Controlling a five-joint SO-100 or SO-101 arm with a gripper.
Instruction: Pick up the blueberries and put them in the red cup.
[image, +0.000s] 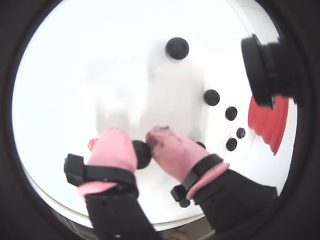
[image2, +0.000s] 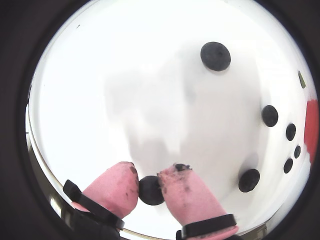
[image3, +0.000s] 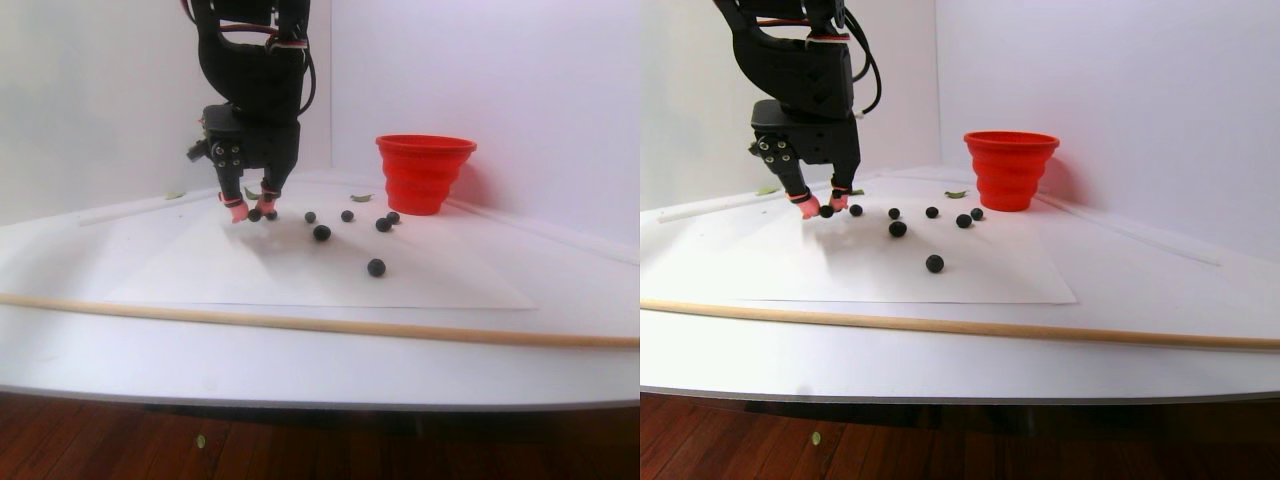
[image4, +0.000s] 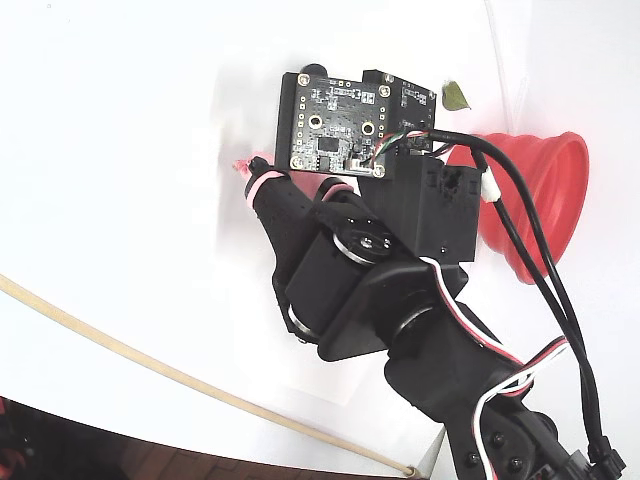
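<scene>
One blueberry (image: 142, 154) sits pinched between my pink-capped fingertips (image: 172, 150) in a wrist view, my claw (image: 143, 144) closed on it at about 6 o'clock in the picture. More loose blueberries lie on the white table (image: 75, 90): a large one at 12 o'clock (image: 177, 48), and smaller ones trailing toward 3 o'clock (image: 211, 97), next to the red cup (image: 270, 120) at the right edge.

In another wrist view, the same held berry (image2: 150, 190) is touched on both sides by my fingertips (image2: 182, 192), again at 6 o'clock. A big berry (image2: 215, 56) lies at 1 o'clock, another (image2: 249, 180) at 4 o'clock, and a sliver of the red cup (image2: 312, 130) shows at 3 o'clock.

In the stereo pair view, my claw (image3: 252, 212) is down at the table with the berry (image3: 255, 214) in it; the red cup (image3: 424, 174) stands upright well to the right, with loose berries (image3: 376, 267) between, and a wooden stick (image3: 300, 322) lying across the near table.

In the fixed view, my arm hides one of the fingertips, so the grip cannot be told there; the red cup (image4: 545, 195) is at 3 o'clock, a green leaf scrap (image4: 456, 96) at 1 o'clock.
</scene>
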